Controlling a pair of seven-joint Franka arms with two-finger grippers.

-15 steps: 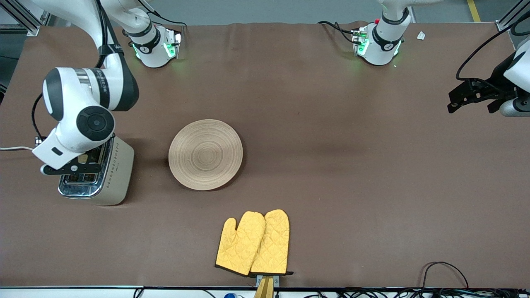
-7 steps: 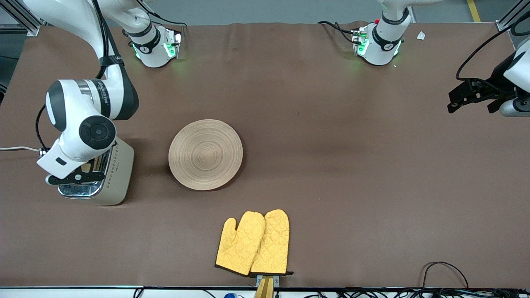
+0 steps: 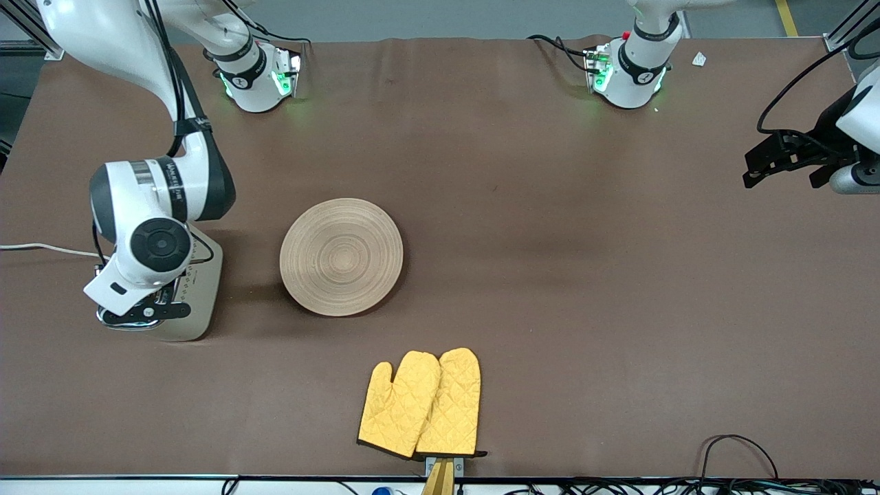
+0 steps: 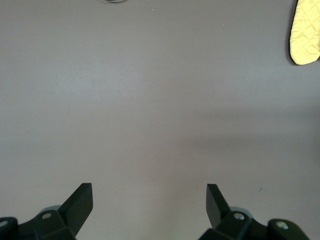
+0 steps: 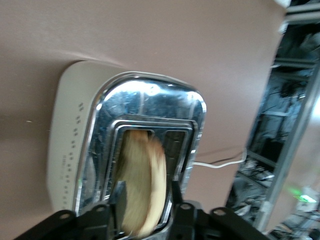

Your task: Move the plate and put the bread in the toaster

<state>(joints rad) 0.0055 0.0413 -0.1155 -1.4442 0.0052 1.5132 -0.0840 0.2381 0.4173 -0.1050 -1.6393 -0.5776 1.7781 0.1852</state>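
Bread point(image 5: 142, 182) is being let go on edge from between the opening fingers of the right end effector point(image 5: 145, 200), which hangs directly over the toaster point(image 3: 196, 289). In the right wrist view the slice reads as a pale tan oval, blurred, with its lower part lined up over one of the two slots in the chrome top; whether it has actually entered the slot cannot be told. Having held it by its faces and upright looks deliberate: only that way will a slice slip into a narrow opening.

That toaster stands at the right arm's end of the table point(image 3: 550, 275), its white cord point(image 3: 41, 247) running off toward the table edge. From the front camera the right arm's wrist covers most of the chrome top, so the bread is hidden there.

Beside the toaster, toward the middle of the table, lies the plate point(image 3: 342, 256), flat and bare, apart from both arms. Its spot close to the toaster probably kept the carry short. A pair of yellow oven mitts point(image 3: 421, 403) lies nearer to the front camera than the plate.

At the other end, the left end effector point(image 4: 149, 200) waits over bare table with its fingers spread wide and nothing between them.

By my judgement, what remains is to finish opening the fingers and draw the hand away.
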